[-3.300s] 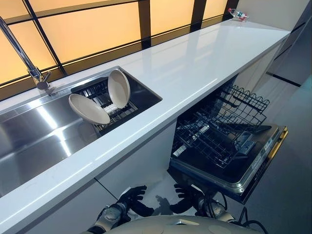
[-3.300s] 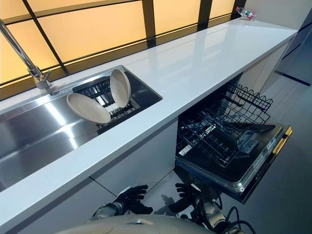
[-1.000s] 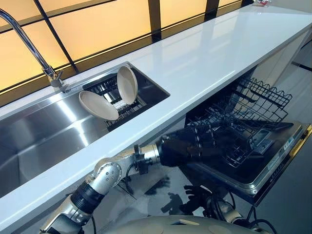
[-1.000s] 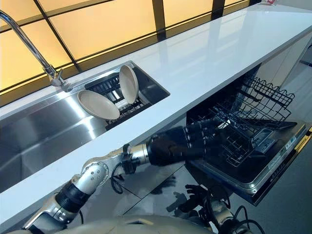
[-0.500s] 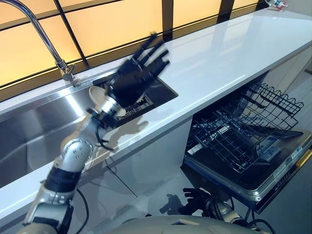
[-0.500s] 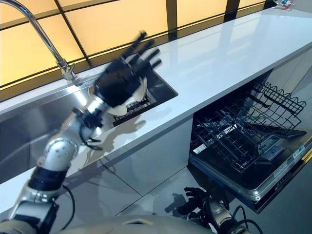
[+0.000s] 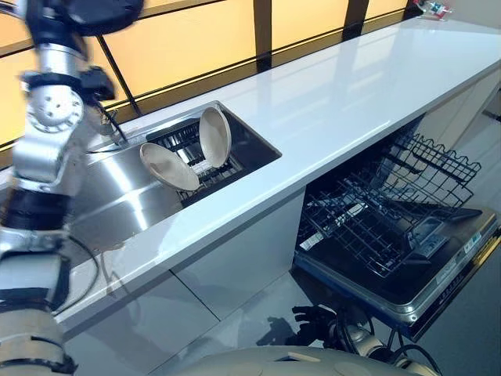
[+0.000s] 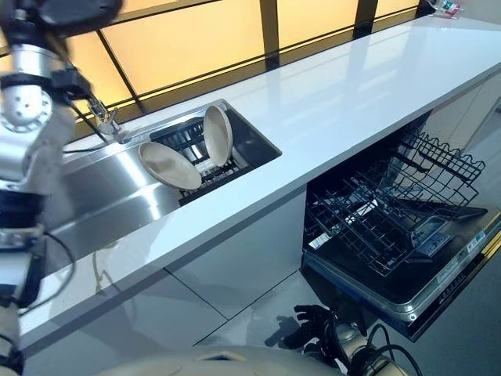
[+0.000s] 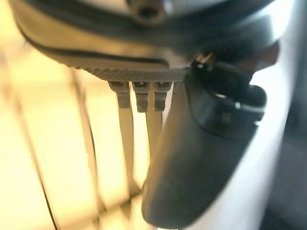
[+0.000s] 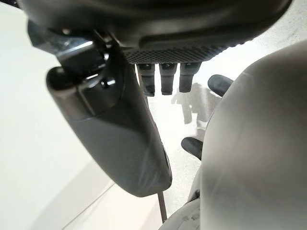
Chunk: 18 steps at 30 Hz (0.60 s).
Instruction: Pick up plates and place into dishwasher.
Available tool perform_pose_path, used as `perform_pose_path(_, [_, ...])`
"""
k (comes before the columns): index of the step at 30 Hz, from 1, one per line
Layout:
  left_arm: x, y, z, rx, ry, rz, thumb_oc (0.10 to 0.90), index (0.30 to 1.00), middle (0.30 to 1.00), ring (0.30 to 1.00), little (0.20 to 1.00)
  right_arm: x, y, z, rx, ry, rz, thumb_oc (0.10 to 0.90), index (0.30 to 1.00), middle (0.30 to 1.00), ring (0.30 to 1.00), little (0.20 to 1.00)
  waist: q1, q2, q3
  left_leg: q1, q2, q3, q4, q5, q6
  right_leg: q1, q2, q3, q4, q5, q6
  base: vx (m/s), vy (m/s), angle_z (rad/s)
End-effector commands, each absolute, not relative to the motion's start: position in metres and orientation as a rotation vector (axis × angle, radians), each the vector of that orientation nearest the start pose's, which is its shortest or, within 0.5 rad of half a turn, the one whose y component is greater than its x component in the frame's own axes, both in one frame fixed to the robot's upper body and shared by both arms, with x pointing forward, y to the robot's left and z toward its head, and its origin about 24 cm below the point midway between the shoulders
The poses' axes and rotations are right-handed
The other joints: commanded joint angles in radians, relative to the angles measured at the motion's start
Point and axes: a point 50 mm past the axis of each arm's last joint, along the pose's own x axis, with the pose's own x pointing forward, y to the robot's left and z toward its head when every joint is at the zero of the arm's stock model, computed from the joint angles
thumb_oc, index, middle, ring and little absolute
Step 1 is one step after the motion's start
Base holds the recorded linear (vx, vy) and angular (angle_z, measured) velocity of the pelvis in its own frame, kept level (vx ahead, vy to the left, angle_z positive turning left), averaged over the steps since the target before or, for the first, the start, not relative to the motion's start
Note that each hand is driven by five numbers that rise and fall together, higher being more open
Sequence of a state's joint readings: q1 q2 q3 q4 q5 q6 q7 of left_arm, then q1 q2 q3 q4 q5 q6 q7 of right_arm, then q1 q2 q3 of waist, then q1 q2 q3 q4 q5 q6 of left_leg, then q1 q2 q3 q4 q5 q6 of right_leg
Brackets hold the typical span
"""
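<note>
Two plates (image 7: pixel 192 153) stand in a rack (image 7: pixel 182 141) inside the sink (image 7: pixel 117 204), at the desk's (image 7: pixel 329 102) left. The open dishwasher (image 7: pixel 391 235) sits below the desk, to the right.

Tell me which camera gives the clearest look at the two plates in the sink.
The left eye view: both plates stand unobstructed on edge in the dark rack inside the sink. The right eye view shows them nearly as well. The wrist views look along each hand's own thumb and fingers, away from the plates.
</note>
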<state>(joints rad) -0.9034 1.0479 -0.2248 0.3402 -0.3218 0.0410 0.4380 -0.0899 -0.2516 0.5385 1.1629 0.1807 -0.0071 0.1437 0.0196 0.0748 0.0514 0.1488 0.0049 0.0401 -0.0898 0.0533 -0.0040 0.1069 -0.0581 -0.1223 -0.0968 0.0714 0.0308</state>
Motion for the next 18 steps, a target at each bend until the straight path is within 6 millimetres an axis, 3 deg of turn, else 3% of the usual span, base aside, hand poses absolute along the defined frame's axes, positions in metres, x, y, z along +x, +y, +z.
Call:
perform_pose_path(1, [0.279,0.290,0.435,1.121,-1.012,0.750,0.800,0.900,0.900,0.900,0.900,0.121,-0.188,-0.158,-0.332,1.138,0.410,0.800,0.900,0.900,0.900,0.900,-0.009,0.014,-0.055,-0.016,-0.013,0.003,0.002,-0.042,-0.007,0.039,-0.019,-0.053,0.009,-0.018,0.040,0.00,0.000,0.00])
perform_pose_path(4, [0.277,0.277,0.446,1.437,-0.982,0.668,0.800,0.900,0.900,0.900,0.900,0.113,-0.194,-0.159,-0.340,1.142,0.418,0.800,0.900,0.900,0.900,0.900,-0.015,0.019,-0.054,-0.012,-0.015,0.007,0.002,-0.044,-0.008,0.040,-0.020,-0.049,0.009,-0.015,0.047,0.01,0.008,0.04])
perform_pose_path(9, [0.282,0.248,0.435,1.834,-0.957,0.459,0.800,0.900,0.900,0.900,0.900,0.109,-0.201,-0.158,-0.348,1.136,0.413,0.800,0.900,0.900,0.900,0.900,-0.021,0.023,-0.050,-0.009,-0.018,0.008,0.002,-0.044,-0.009,0.038,-0.021,-0.040,0.009,-0.009,0.055,0.00,0.002,0.01])
perform_pose_path(14, [0.286,0.245,0.416,1.949,-0.909,0.300,0.800,0.900,0.900,0.900,0.900,0.108,-0.202,-0.157,-0.322,1.113,0.431,0.800,0.900,0.900,0.900,0.900,-0.023,0.021,-0.042,-0.007,-0.020,0.007,0.002,-0.042,-0.006,0.038,-0.023,-0.038,0.009,-0.004,0.058,0.00,0.014,-0.04])
perform_pose_path(18, [0.286,0.259,0.399,1.944,-0.865,0.228,0.800,0.900,0.900,0.900,0.900,0.128,-0.195,-0.145,-0.246,0.998,0.454,0.800,0.900,0.900,0.900,0.900,-0.024,0.017,-0.030,-0.005,-0.022,0.002,0.002,-0.039,-0.004,0.041,-0.024,-0.040,0.009,-0.001,0.058,0.00,0.014,-0.02])
